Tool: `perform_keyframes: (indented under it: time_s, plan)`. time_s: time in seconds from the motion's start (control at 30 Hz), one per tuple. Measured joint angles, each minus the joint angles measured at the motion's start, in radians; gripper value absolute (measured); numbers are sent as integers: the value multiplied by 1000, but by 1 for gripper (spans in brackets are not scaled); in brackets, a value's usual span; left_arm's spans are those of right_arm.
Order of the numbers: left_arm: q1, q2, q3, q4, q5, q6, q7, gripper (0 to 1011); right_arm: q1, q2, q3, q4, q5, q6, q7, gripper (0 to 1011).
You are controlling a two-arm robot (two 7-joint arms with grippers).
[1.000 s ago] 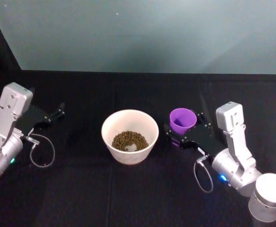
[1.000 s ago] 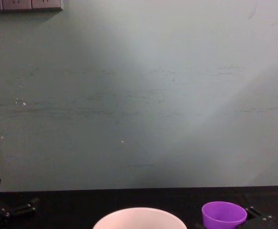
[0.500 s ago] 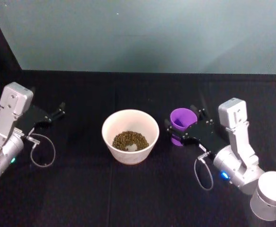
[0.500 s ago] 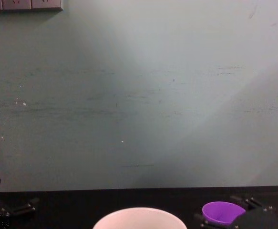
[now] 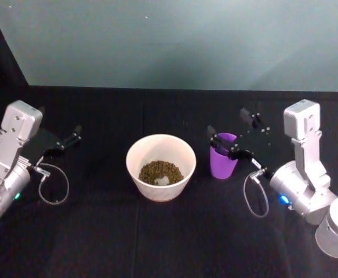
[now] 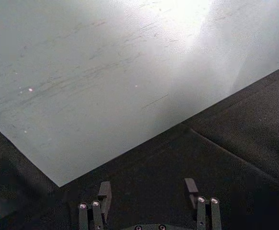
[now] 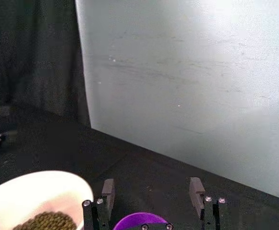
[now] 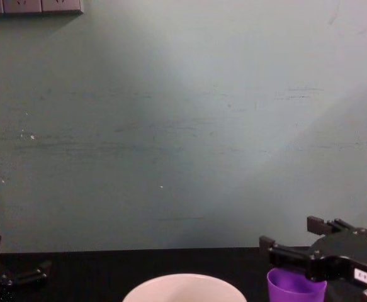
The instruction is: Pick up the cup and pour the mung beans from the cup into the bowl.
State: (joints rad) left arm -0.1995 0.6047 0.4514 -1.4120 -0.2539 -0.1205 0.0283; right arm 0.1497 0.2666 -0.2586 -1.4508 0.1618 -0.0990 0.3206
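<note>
The bowl point(image 5: 160, 167), center of the head view, holds the mung beans point(image 5: 160, 172) in its bottom. At lower left, the left gripper point(image 5: 73, 138) sits parked, fingers spread, holding nothing. Right of the bowl, the cup point(image 5: 224, 156) stands upright on the black table point(image 5: 157, 231); the right gripper point(image 5: 232, 130) hovers over it, jaws wide, empty.

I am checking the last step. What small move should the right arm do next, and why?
Probably draw the right gripper back. The mung beans already lie in the bowl, the cup stands upright beside it, and the open fingers sit above its rim.
</note>
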Motion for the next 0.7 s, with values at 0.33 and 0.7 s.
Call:
perform_keyframes:
  time_s: [0.33,0.7]
  plan:
    - [0,0,0,0,0,0,0,1000,-1,4,67,-16,3,27,-75,1003]
    - [0,0,0,0,0,0,0,1000,-4,-3,126,28,-25,54,-123,1003]
